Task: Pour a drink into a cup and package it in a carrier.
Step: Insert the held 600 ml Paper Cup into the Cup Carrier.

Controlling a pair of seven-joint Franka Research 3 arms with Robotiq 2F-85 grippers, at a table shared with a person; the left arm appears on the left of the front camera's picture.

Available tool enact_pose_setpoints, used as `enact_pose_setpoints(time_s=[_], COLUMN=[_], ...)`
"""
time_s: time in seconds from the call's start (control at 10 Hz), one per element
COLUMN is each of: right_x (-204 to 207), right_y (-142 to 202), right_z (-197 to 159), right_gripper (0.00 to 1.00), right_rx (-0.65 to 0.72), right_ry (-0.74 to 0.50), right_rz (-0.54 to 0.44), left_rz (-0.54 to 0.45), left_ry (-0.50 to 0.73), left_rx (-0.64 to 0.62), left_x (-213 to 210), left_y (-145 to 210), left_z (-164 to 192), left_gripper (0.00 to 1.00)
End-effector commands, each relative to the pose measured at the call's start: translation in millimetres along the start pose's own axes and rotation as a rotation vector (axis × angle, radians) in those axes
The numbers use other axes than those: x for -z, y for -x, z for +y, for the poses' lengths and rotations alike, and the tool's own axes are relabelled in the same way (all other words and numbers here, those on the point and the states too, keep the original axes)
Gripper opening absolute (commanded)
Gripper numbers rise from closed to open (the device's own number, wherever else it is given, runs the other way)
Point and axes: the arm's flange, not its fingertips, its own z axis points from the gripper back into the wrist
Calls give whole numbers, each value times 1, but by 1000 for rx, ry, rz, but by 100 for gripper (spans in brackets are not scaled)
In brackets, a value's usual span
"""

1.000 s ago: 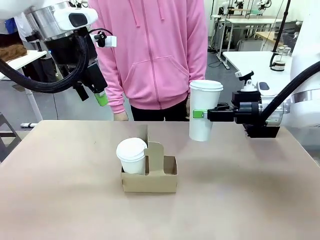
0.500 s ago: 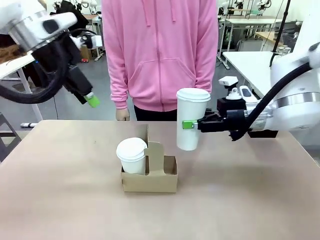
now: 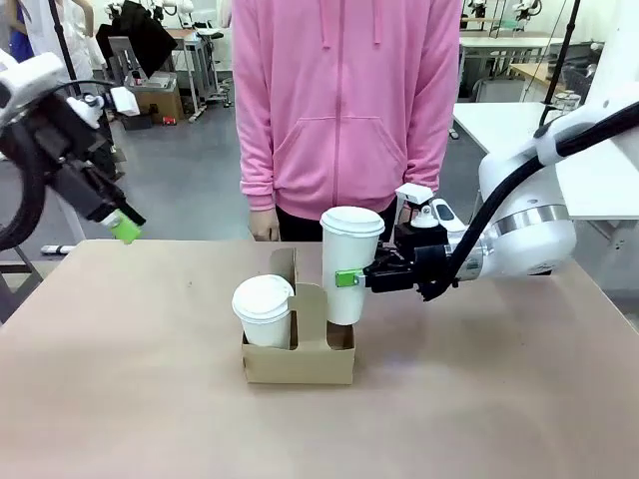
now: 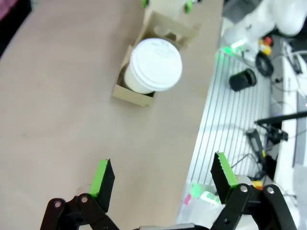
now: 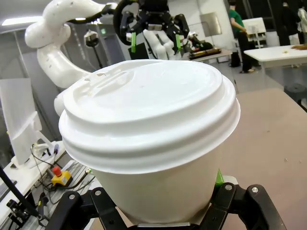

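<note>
Front view: the carrier [image 3: 298,351] sits on the table [image 3: 499,399] near its middle, a little toward the far edge, with its upright handle [image 3: 310,311] between 2 slots. A lidded white cup [image 3: 264,311] stands in the slot on the robot's left. The right gripper [image 3: 351,278] comes in from the table's right side and is clamped on a second cup [image 3: 349,264], lidded and upright, which hangs over the carrier's right-hand slot; its base shows beside the carrier's handle and above the front wall, still clear of the slot floor. A person in a pink hoodie [image 3: 344,105] stands at the far edge. The left gripper [image 3: 125,229] is raised above the table's far left corner, well apart from the carrier; one green pad shows, and from here I cannot tell how its jaws stand.

Left wrist view: the left gripper [image 4: 163,184] has its 2 green-padded fingers [image 4: 101,175] spread wide apart with nothing between them. Below lie the table [image 4: 62,105] and, well away near the top of the picture, the carrier [image 4: 139,93] with the seated cup [image 4: 154,64] seen from above.

Right wrist view: the right gripper [image 5: 168,218] holds the second cup [image 5: 153,158] low on its wall, the white lid [image 5: 146,103] close to the lens. The left gripper [image 5: 154,40] shows farther off, its jaws apart.
</note>
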Motion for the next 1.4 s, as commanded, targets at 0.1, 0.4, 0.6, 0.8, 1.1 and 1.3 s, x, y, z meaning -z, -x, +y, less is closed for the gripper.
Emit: enact_pose_setpoints(time_s=[0.1, 0.4, 0.6, 0.8, 1.1, 1.3], right_x=[6, 10, 15, 19, 22, 20], right_y=[8, 24, 33, 43, 58, 68], right_z=[-15, -18, -15, -12, -11, -19], right_gripper=[80, 80, 80, 80, 80, 80], right_rx=[-50, -62, -49, -41, -71, -83], right_ry=[-66, -87, -109, -150, -176, -193], right_rz=[-25, -19, -1, 23, 61, 94], left_rz=[-25, -65, -72, -57, -36, -36], left_ry=[78, 139, 147, 152, 144, 144], left_rx=[125, 174, 181, 184, 160, 160], left_x=[6, 12, 14, 16, 13, 13], left_y=[39, 71, 79, 85, 83, 83], left_z=[13, 23, 21, 18, 21, 21], left_gripper=[100, 100, 100, 100, 100, 100])
